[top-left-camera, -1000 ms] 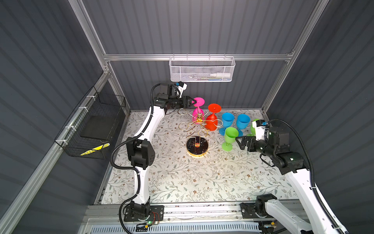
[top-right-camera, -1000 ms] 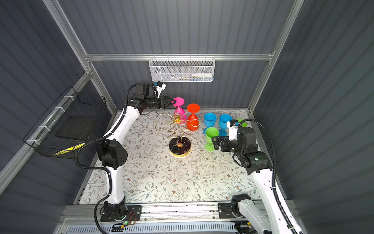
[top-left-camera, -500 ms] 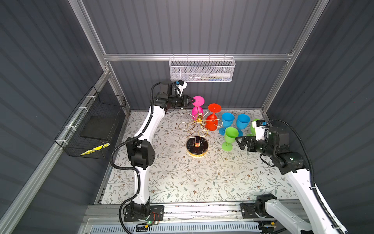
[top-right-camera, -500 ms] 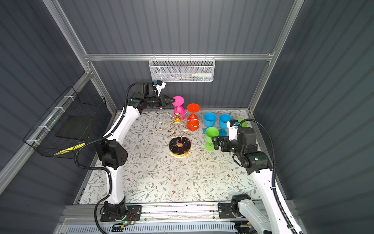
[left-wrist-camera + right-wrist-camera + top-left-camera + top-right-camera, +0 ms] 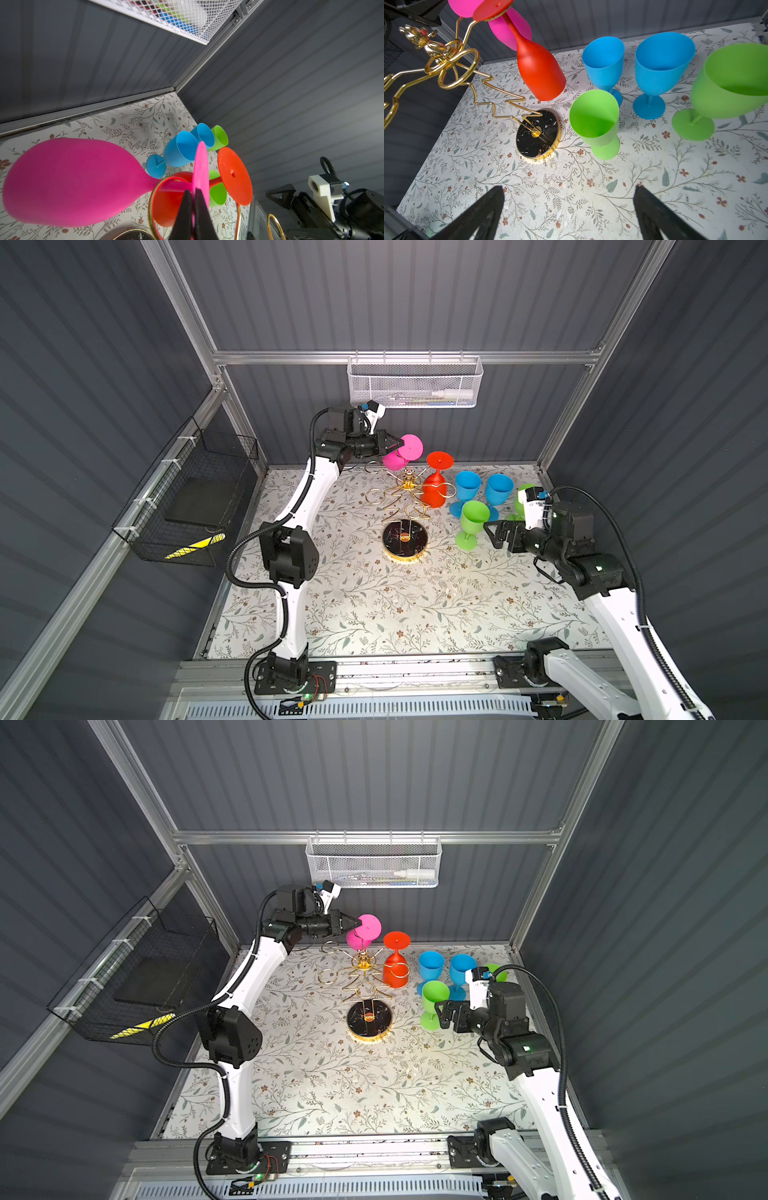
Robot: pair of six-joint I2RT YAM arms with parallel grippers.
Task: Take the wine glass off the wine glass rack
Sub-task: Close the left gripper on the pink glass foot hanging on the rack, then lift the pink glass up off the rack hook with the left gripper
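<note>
The wine glass rack [image 5: 405, 540] [image 5: 370, 1020] [image 5: 538, 134] is a gold wire stand on a round black marbled base, near the back middle of the table. A pink wine glass [image 5: 409, 446] [image 5: 368, 926] [image 5: 72, 182] hangs upside down from a rear arm, its stem through a gold ring. My left gripper [image 5: 400, 444] [image 5: 358, 923] [image 5: 193, 190] is shut on the rim of that glass's foot disc. A red wine glass [image 5: 434, 491] [image 5: 539, 70] hangs upside down from the arm beside it. My right gripper [image 5: 492, 535] [image 5: 569, 189] hovers open and empty, right of the rack.
Two blue glasses [image 5: 467, 487] [image 5: 498, 489] and two green ones [image 5: 473, 514] [image 5: 521, 495] stand upright right of the rack. The nearer green glass is just left of my right gripper. A white mesh basket [image 5: 415, 383] hangs on the back wall, a black wire basket [image 5: 187, 497] on the left wall.
My left gripper's jaws have closed onto the pink glass's foot disc. The right arm and the standing glasses have not moved.
</note>
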